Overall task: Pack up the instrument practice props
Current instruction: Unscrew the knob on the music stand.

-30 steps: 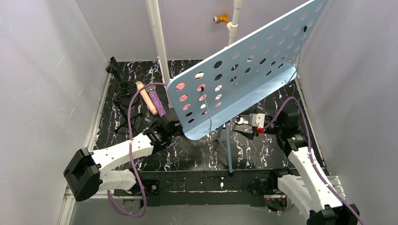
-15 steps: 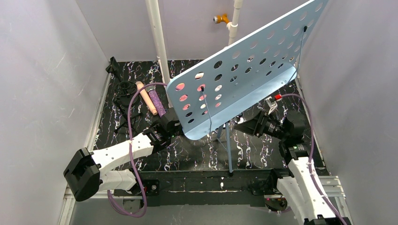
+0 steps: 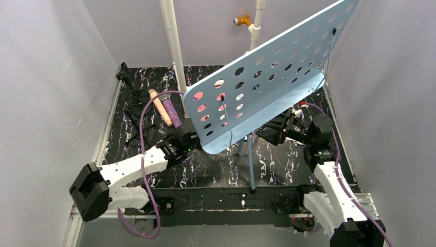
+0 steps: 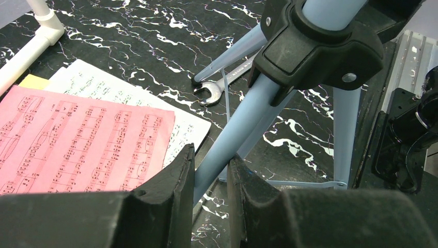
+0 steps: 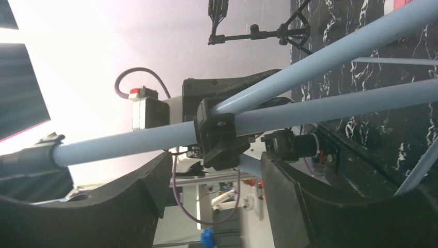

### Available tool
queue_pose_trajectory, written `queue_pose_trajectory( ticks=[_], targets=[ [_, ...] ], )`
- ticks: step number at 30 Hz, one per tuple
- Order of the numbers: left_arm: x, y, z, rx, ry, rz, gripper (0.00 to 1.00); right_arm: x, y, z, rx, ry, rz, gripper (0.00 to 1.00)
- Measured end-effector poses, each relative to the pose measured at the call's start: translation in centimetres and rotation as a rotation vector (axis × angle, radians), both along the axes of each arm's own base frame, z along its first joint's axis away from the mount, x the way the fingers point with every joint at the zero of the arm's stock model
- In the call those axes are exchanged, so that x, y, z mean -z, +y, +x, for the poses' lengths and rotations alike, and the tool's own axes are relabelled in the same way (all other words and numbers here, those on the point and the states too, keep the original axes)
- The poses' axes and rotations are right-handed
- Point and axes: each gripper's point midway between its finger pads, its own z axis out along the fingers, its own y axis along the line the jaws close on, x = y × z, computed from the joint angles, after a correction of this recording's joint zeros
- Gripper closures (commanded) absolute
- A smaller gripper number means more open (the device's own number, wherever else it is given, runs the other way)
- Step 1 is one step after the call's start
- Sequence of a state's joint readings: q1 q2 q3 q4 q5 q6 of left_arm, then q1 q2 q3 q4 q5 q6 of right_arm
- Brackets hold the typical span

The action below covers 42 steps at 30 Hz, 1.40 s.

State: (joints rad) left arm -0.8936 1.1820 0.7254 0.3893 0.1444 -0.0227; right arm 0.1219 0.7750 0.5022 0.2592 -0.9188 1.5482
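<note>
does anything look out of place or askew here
Yes: a silver open-ended wrench lies on the black marbled table near the sheet-music pages, beneath the music stand, whose light-blue tripod leg the fingers of the left gripper pinch. It is a tool among music props. The light-blue perforated rack also looks tilted sideways.

I record the music rack [image 3: 267, 77], upper centre, as light blue with round holes, and the table [image 3: 205, 170] as black veined white. Centre left: a peach rolling pin and a purple glitter microphone [image 3: 173, 114]. One sheet-music page [image 4: 77, 144] is pink with black print.
</note>
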Motion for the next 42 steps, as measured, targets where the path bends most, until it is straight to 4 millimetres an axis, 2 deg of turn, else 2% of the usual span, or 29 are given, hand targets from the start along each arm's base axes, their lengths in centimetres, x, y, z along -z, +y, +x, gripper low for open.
queue_pose_trajectory(
  ticks=[9, 19, 23, 25, 31, 36, 38, 40, 42],
  targets=[
    [0.0, 0.0, 0.0, 0.0, 0.0, -0.001, 1.0, 0.8, 0.4, 1.0, 0.011, 0.115, 0.023, 0.4],
    [0.0, 0.0, 0.0, 0.0, 0.0, -0.001, 1.0, 0.0, 1.1, 0.9, -0.014, 0.128, 0.026, 0.41],
    [0.0, 0.0, 0.0, 0.001, 0.0, -0.001, 1.0, 0.1, 1.3, 0.9, -0.02, 0.142, 0.024, 0.47],
    [0.0, 0.0, 0.0, 0.0, 0.0, -0.001, 1.0, 0.3, 1.4, 0.9, -0.021, 0.153, 0.022, 0.53],
    [0.0, 0.0, -0.1, 0.0, 0.005, -0.005, 1.0, 1.0, 1.3, 1.0, -0.005, 0.13, -0.006, 0.81],
    [-0.1, -0.1, -0.3, 0.007, 0.013, -0.009, 1.0, 0.6, 1.1, 1.3, 0.02, -0.113, -0.052, 0.96],
    [-0.1, 0.0, -0.3, 0.008, 0.014, -0.009, 1.0, 0.5, 1.1, 1.2, 0.014, -0.217, -0.085, 0.98],
    [0.0, -0.1, -0.3, 0.01, 0.015, -0.008, 1.0, 0.3, 1.1, 1.1, 0.002, -0.395, -0.155, 0.98],
    [0.0, -0.1, -0.4, 0.012, 0.016, -0.009, 1.0, 0.0, 1.1, 1.0, -0.015, -0.578, -0.233, 0.93]
  ],
)
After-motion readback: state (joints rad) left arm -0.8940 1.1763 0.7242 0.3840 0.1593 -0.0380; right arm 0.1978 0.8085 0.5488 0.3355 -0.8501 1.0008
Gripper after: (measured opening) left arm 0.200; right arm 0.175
